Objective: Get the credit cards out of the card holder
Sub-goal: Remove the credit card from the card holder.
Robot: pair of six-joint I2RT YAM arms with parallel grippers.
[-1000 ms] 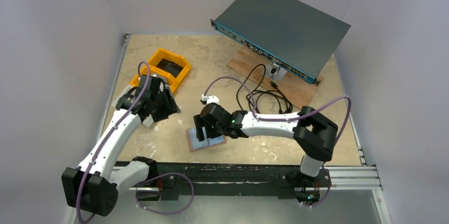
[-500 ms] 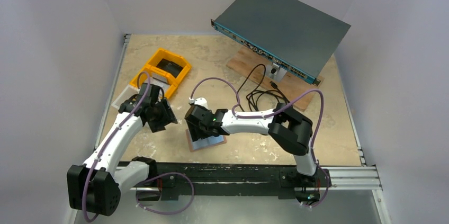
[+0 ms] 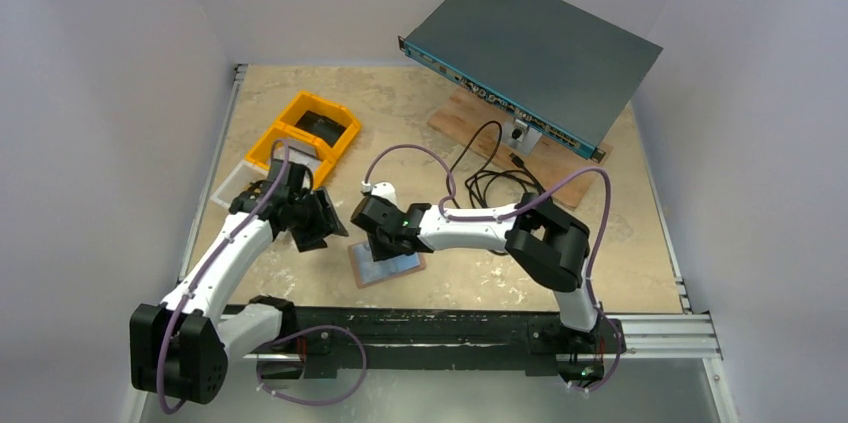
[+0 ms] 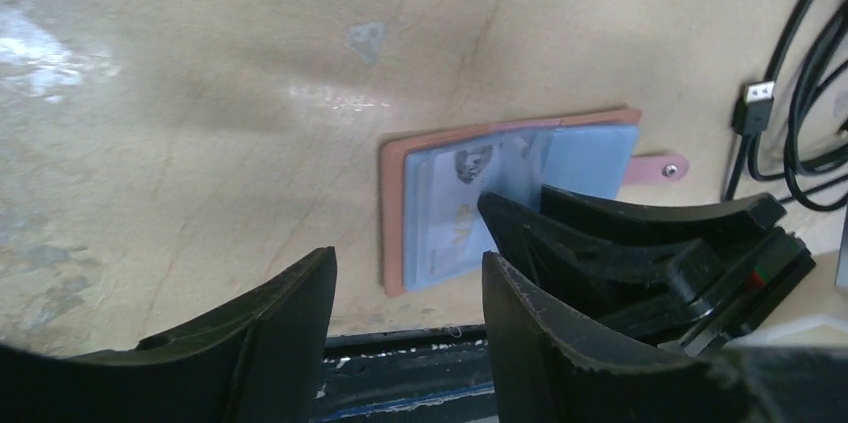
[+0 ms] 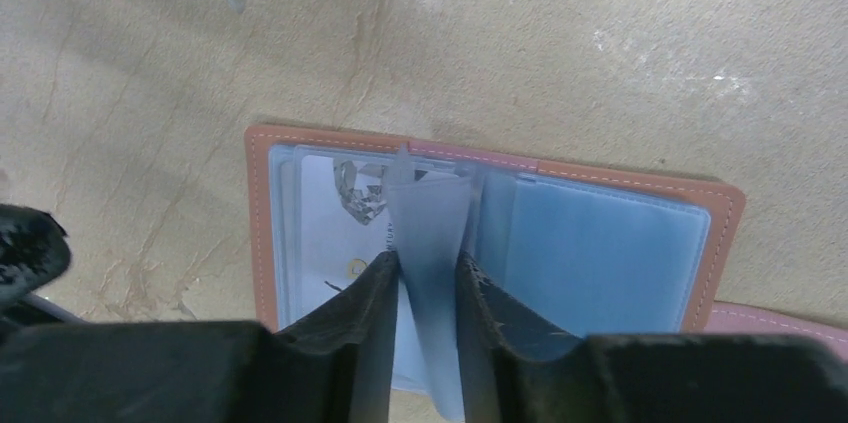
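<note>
The card holder [image 3: 388, 266] lies open on the table, tan leather with a pale blue inside [image 5: 600, 243]. A pale credit card [image 5: 330, 233] with a small print shows in its left pocket. My right gripper [image 5: 428, 261] stands over the holder's middle, its fingers pressed on both sides of an upright pale blue inner leaf [image 5: 430, 213]. In the top view the right gripper [image 3: 383, 246] covers the holder's far part. My left gripper [image 3: 333, 226] hovers just left of the holder, open and empty. In its own view the left gripper [image 4: 407, 261] faces the holder [image 4: 392, 213] and the right fingers [image 4: 600, 243].
Two yellow bins [image 3: 310, 131] and a clear flat piece [image 3: 235, 183] sit at the back left. A grey rack unit [image 3: 530, 43] rests on a wooden board [image 3: 560, 168] at the back right, with black cables [image 3: 500, 181] and a black plug [image 3: 380, 188] near the holder. A black rail [image 3: 450, 328] runs along the near edge.
My right gripper has closed from wide onto the holder's inner leaf and shifted slightly left. The left arm has come down a little towards the holder.
</note>
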